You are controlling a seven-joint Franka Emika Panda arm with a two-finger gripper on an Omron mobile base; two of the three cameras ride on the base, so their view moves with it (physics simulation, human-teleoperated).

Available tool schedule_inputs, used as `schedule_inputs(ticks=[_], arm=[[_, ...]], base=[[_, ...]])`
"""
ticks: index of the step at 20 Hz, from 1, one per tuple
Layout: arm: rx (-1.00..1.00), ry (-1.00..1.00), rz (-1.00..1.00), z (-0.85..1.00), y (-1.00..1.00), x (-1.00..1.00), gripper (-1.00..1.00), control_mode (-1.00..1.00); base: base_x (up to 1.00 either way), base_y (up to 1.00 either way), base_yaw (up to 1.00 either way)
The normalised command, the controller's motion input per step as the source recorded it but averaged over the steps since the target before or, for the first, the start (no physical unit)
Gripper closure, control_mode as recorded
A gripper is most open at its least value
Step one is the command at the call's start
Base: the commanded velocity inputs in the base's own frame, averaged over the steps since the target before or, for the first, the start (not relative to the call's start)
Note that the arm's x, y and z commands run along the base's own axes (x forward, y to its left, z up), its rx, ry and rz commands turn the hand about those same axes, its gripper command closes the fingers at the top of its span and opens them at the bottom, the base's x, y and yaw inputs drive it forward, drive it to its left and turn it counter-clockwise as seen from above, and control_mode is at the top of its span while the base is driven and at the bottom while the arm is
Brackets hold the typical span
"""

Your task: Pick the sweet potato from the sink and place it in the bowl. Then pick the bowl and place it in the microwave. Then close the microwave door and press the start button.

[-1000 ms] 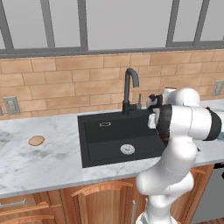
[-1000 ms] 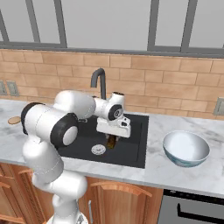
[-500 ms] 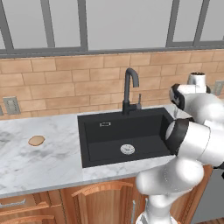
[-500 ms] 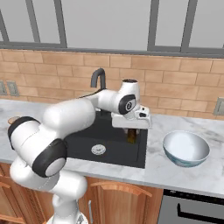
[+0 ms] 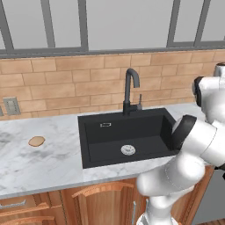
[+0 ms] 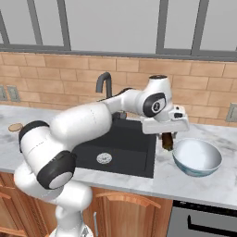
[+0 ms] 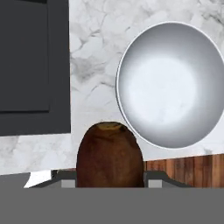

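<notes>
Gripper (image 6: 167,139) clamped on the sweet potato (image 6: 167,141), held upright and clear of the counter, just beside the bowl (image 6: 196,158) on its sink (image 6: 120,143) side, not yet over the rim. Best carried further until centred above the bowl's white inside, then lowered close before release, to avoid a bounce out or a knock against the near rim.
</notes>
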Motion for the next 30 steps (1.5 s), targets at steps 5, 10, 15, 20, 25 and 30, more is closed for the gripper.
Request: schedule_inputs(ticks=[5,10,15,20,25,30], arm=[[-0.04,0.07,0.11,-0.30,-0.80,0.05,1.00,-1.00],[0.00,0.00,0.21,-0.26,-0.46,0.24,1.00,-1.00],[0.01,0.00,0.21,-0.52,-0.26,0.36,1.00,-1.00],[0.05,0.00,0.15,-0.43,-0.31,0.25,1.00,-1.00],[0.10,0.00,0.06,-0.26,-0.34,0.03,1.00,-1.00],[0.11,0.00,0.00,0.05,-0.12,0.00,-1.00,-1.00]], base=[[0.00,0.00,0.00],[0.00,0.00,0.00],[0.00,0.00,0.00],[0.00,0.00,0.00],[0.00,0.00,0.00],[0.00,0.00,0.00]])
